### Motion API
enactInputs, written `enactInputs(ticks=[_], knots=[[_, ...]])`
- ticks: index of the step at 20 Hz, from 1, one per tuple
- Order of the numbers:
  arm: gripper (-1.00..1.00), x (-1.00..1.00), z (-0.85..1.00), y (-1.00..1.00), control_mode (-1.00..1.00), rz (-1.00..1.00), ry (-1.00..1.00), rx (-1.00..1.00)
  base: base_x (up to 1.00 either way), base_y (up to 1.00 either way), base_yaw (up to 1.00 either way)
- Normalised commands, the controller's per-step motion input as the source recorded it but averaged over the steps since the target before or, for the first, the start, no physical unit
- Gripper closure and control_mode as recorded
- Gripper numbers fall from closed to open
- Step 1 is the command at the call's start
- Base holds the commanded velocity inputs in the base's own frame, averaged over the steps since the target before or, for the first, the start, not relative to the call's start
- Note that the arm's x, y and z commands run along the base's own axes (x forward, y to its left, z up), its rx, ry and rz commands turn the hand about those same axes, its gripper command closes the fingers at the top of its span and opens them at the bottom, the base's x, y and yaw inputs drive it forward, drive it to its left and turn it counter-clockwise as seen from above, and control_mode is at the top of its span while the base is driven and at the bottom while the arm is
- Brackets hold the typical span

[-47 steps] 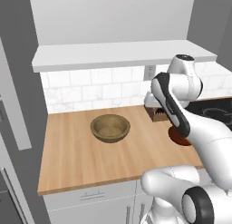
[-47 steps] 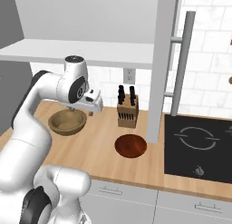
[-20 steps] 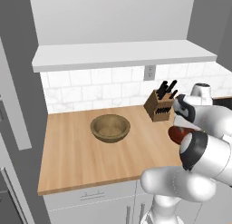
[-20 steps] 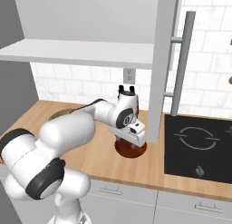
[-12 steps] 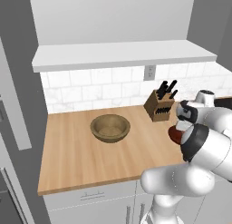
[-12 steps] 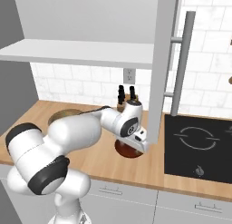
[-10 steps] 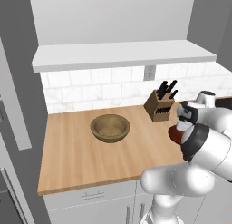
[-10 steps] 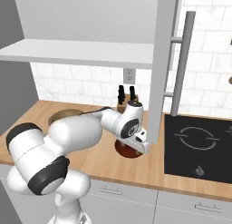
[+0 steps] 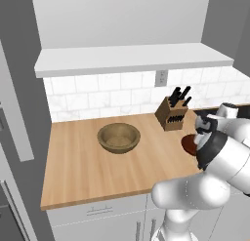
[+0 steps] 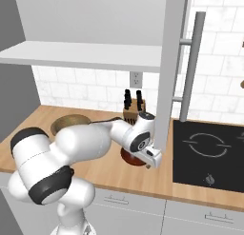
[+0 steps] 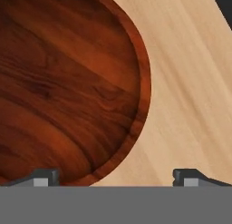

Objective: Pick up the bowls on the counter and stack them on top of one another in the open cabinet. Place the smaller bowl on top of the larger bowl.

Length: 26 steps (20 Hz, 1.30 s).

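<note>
1. A wooden knife block (image 9: 172,116) with dark-handled knives stands at the back, against the white tiled backsplash (image 9: 97,96).
2. A wall outlet (image 9: 160,78) sits on the tiles just above the block.
3. A black stovetop (image 10: 209,153) lies to the right, with a long grey bar handle (image 10: 190,63) rising above it.
4. White drawer fronts (image 9: 97,213) run below.
</note>
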Motion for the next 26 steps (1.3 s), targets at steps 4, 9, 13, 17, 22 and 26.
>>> enactInputs(ticks=[4, 9, 13, 17, 22, 26], knots=[[-1.00, 0.01, -0.26, -0.01, -1.00, -0.06, 0.00, 0.00, 0.00, 0.00, 0.00], [-1.00, 0.17, -0.03, 0.00, -1.00, -0.15, 0.00, 0.01, 0.00, 0.00, 0.00], [-1.00, 0.18, -0.01, 0.00, -1.00, -0.15, 0.00, 0.00, 0.00, 0.00, 0.00], [-1.00, 0.00, -0.23, 0.00, -1.00, -0.09, 0.00, 0.00, 0.00, 0.00, 0.00], [-1.00, 0.00, -0.27, 0.00, -1.00, -0.03, 0.00, 0.00, 0.00, 0.00, 0.00], [-1.00, 0.00, 0.00, 0.00, -1.00, 0.00, 0.00, 0.00, 0.00, 0.00, 0.00]])
